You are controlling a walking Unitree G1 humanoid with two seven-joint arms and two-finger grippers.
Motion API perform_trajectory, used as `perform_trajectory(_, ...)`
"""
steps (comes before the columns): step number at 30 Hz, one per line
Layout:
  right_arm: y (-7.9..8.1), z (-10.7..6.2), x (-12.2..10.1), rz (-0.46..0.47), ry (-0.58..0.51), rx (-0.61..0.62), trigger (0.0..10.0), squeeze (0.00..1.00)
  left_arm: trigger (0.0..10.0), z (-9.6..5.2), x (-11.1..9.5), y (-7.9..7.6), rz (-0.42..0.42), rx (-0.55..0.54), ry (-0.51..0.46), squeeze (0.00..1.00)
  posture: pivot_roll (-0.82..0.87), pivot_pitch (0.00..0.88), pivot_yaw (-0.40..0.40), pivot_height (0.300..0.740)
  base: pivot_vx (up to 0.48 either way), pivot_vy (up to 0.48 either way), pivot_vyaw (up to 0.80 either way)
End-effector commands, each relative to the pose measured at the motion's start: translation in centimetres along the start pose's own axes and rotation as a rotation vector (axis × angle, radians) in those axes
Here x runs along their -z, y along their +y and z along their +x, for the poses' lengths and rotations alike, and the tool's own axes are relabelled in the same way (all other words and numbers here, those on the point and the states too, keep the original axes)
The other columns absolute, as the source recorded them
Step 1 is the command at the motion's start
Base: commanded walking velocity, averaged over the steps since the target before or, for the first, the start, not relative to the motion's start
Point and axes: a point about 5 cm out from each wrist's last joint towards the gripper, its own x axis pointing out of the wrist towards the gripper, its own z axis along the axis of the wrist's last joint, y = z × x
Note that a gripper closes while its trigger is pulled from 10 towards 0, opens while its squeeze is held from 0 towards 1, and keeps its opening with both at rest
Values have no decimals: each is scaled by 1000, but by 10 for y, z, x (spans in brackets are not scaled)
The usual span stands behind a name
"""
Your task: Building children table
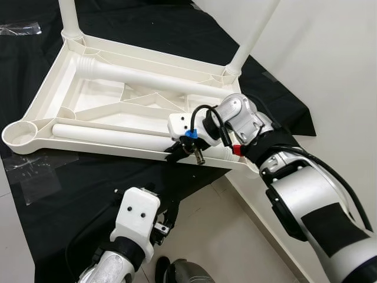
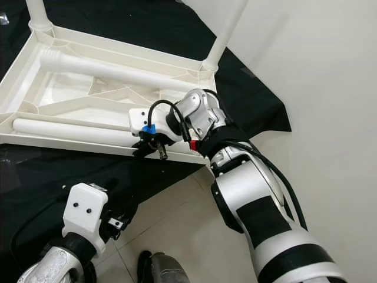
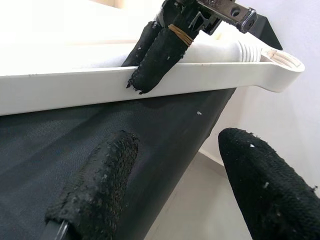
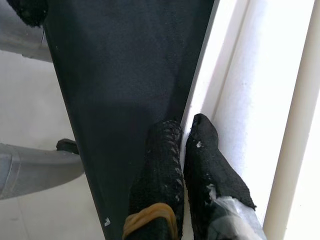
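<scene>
Pinching the near rim of the upturned white plastic children's tabletop, the right hand has its two black padded fingers closed with the thin edge wall between them, one pad outside against the black cloth and one inside the tray. That grip looks meant to steady or drag the whole frame, since the rim is the only thin, graspable part on this side.

The tabletop lies underside up on the black fabric sheet spread over a work table above the pale tiled floor, which probably keeps the plastic from scuffing. Two white tubular legs already stand upright in the far corner sockets, well away from the right hand. Two more loose white legs lie inside the ribbed underside: one just beyond the gripped rim, the other farther in (both parked there within reach, by the look of it). The round empty corner socket at the near rim's other end awaits a leg.

The left hand hovers low over the cloth just short of the right hand, its fingers spread apart and holding nothing, facing the same rim. I judge the table about half assembled.
</scene>
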Motion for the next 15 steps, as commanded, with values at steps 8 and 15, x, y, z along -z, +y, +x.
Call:
perform_trajectory(8, 24, -1, 39, -249, 269, -138, 0, 0, 10000, -2, 6, -11, -5, 57, 23, 0, 21, 234, -267, 740, 0, 0, 0)
perform_trajectory(15, 25, -10, 42, -324, 278, -136, 0, 0, 10000, -3, 8, -14, 12, 74, 26, 0, 21, 231, -269, 740, 0, 0, 0)
